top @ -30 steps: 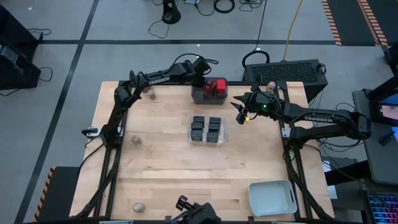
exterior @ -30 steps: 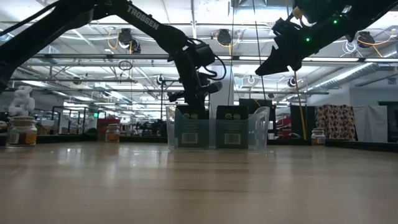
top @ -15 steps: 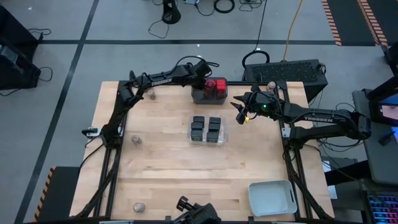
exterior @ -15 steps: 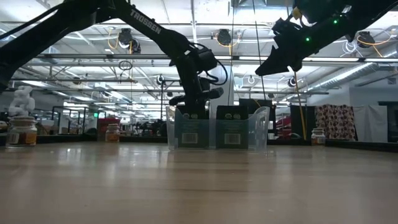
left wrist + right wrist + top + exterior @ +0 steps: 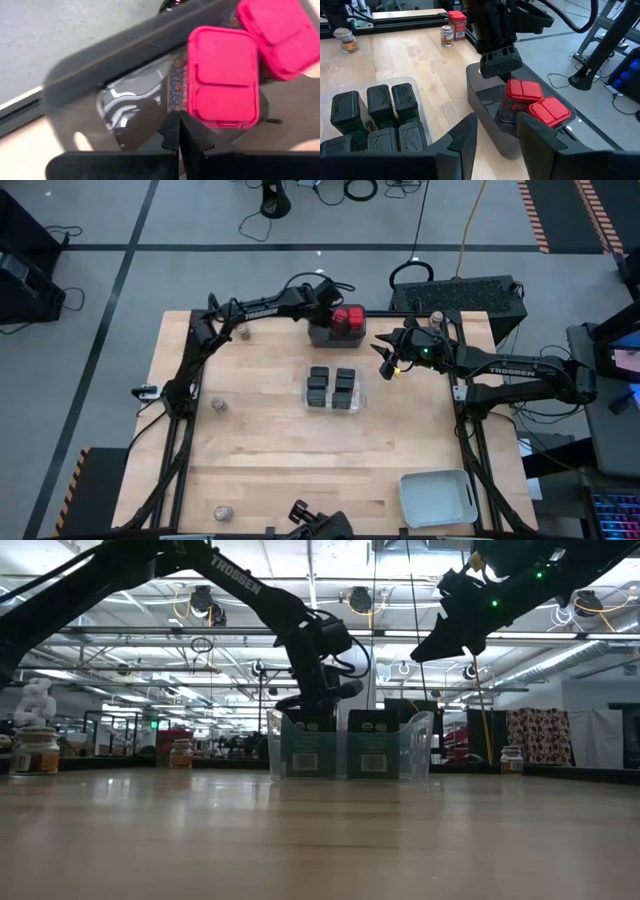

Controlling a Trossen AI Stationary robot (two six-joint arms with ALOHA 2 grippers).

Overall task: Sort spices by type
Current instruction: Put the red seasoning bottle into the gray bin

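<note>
Your left gripper [image 5: 322, 302] fingers closed on nothing, over the dark grey tray [image 5: 322, 337] with red-topped spices [image 5: 348, 318] at top middle, your right gripper [image 5: 384, 361] fingers half open, empty, black spices [image 5: 331, 388] in the clear tray [image 5: 358, 396], middle of the table [image 5: 260, 450].

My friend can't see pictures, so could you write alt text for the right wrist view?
The left gripper hangs shut over a dark grey tray holding two red-topped spices. Beside it, black boxy spices fill a clear tray.

Left arm [image 5: 262, 306] over dark tray [image 5: 322, 335]
</note>
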